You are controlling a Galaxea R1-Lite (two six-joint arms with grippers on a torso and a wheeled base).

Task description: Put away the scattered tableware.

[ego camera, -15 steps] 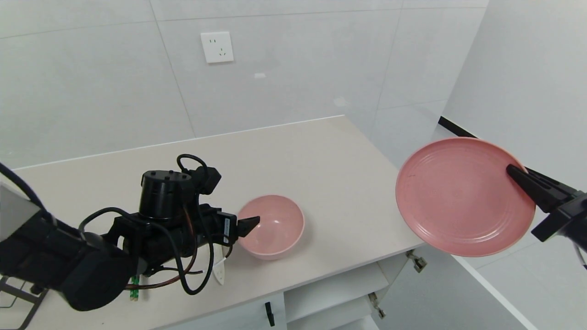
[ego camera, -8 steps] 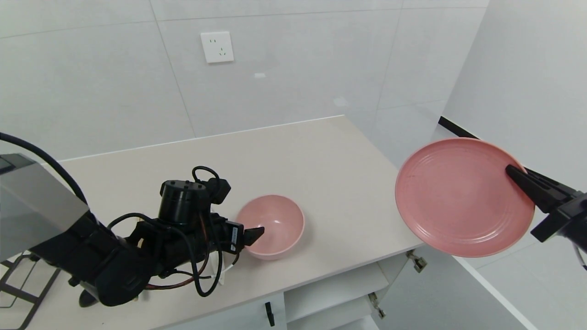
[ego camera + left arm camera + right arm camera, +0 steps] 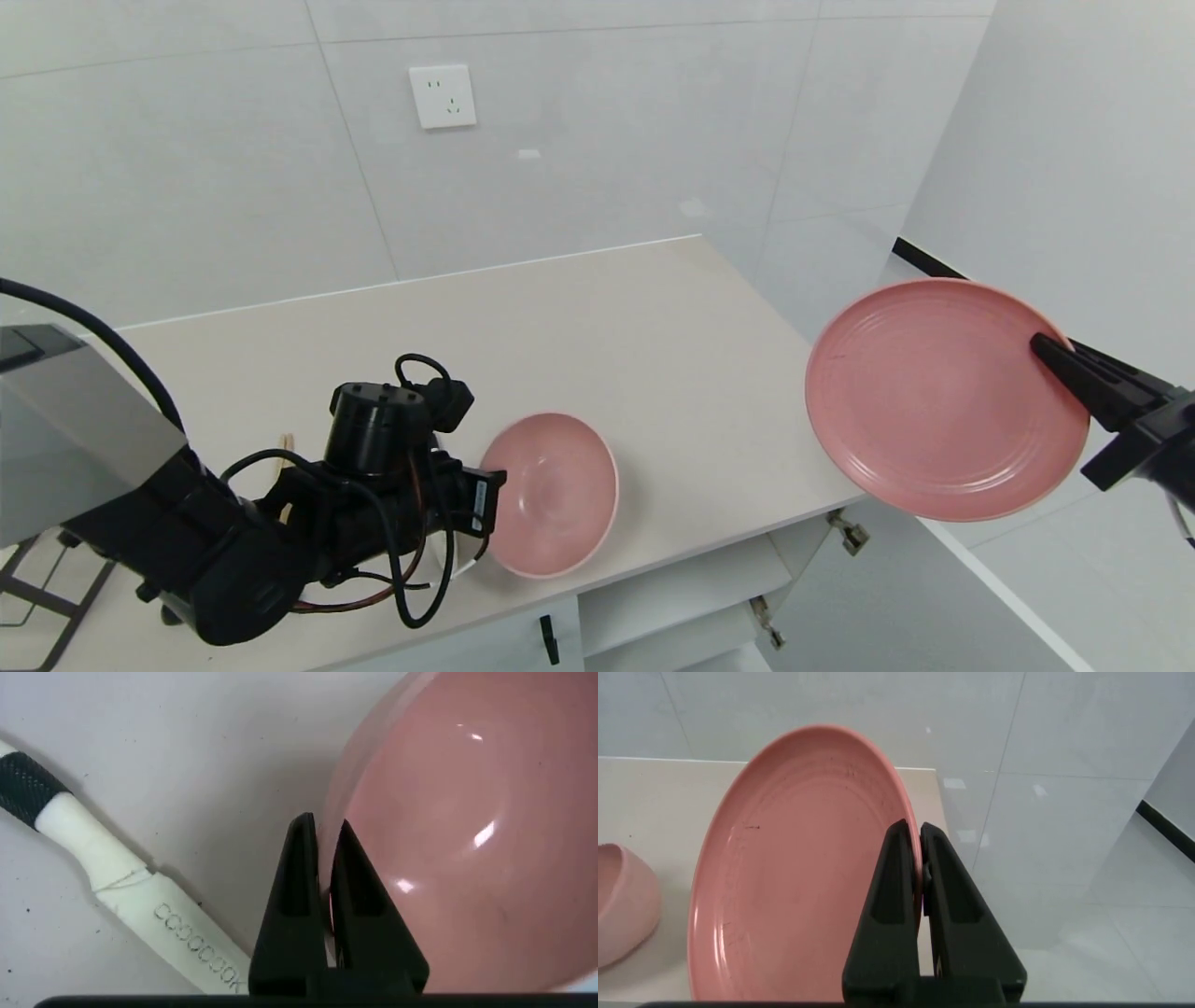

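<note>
The left gripper is pinching the rim of the tipped round pink bowl. The right gripper is pinching the edge of the flat round pink plate.

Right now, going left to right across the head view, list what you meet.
left hand → bowl → plate → right hand
</note>
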